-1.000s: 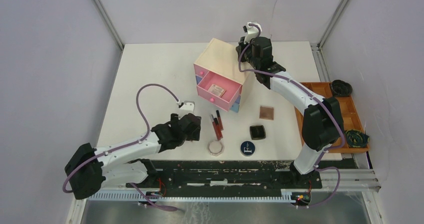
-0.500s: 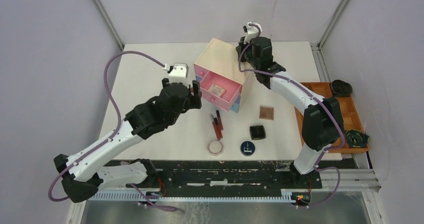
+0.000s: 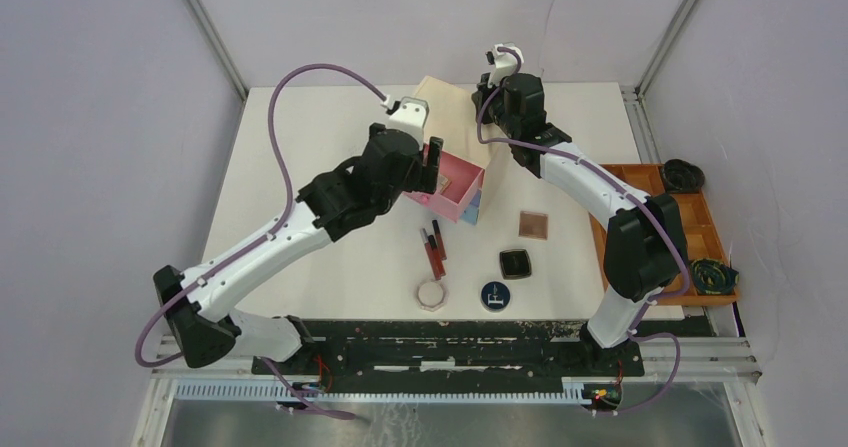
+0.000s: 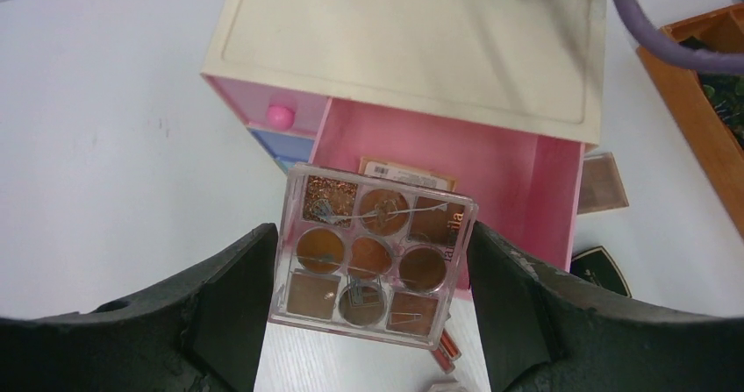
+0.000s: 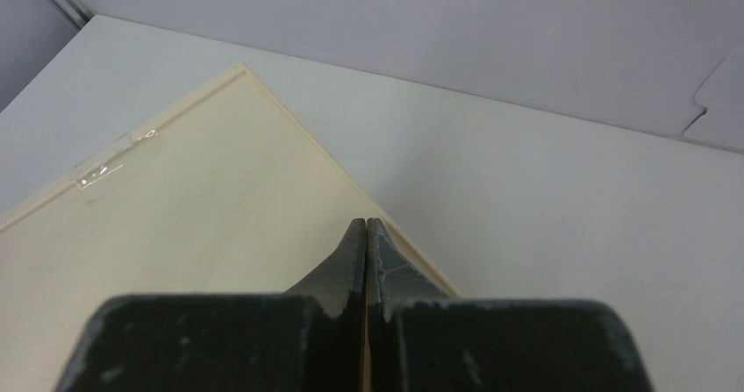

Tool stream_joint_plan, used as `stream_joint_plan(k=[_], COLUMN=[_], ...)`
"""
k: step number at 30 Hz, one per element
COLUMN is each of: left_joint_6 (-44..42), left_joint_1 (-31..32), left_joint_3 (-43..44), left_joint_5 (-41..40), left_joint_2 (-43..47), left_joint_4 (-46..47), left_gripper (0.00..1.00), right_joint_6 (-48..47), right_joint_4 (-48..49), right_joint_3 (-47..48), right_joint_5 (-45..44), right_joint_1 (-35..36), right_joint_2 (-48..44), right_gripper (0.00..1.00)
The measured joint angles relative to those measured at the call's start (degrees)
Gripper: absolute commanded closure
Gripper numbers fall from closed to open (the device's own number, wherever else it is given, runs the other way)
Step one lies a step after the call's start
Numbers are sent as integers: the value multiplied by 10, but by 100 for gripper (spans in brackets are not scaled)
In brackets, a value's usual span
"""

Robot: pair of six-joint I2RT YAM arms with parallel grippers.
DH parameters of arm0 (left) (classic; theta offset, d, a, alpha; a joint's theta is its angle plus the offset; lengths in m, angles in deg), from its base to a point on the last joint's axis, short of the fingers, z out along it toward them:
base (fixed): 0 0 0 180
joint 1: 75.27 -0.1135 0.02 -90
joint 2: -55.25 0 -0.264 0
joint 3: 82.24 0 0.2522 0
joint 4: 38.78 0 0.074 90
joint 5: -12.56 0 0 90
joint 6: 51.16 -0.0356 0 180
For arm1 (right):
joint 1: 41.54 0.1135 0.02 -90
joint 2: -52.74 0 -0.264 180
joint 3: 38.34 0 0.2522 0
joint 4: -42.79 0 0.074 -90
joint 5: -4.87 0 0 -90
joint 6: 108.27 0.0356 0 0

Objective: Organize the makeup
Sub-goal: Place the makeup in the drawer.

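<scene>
Eyeshadow palette clamped in my left gripper, above the open pink drawer of the beige box. My right gripper is pinched closed and empty, at the box top's edge. Tubes lie on the tabletop.

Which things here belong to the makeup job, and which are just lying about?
Job: eyeshadow palette in left gripper; second palette in pink drawer; tubes; brown compact; black compact; round blue compact; octagonal jar.
Lying about: orange tray; dark coiled items.
</scene>
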Motion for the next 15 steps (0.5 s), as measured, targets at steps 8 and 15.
stream_joint_plan(k=[8,15], left_joint_6=[-32,-44], left_joint_1=[-22,-35], left_joint_3=[37,36], left_joint_5=[38,56], left_joint_2=[-52,-89], left_joint_4=[64,106], left_gripper=[97,87], right_joint_6=[0,0], right_joint_4=[0,0], right_joint_3=[0,0], right_joint_5=[0,0], right_joint_1=[0,0], right_joint_2=[0,0], right_gripper=[99,99])
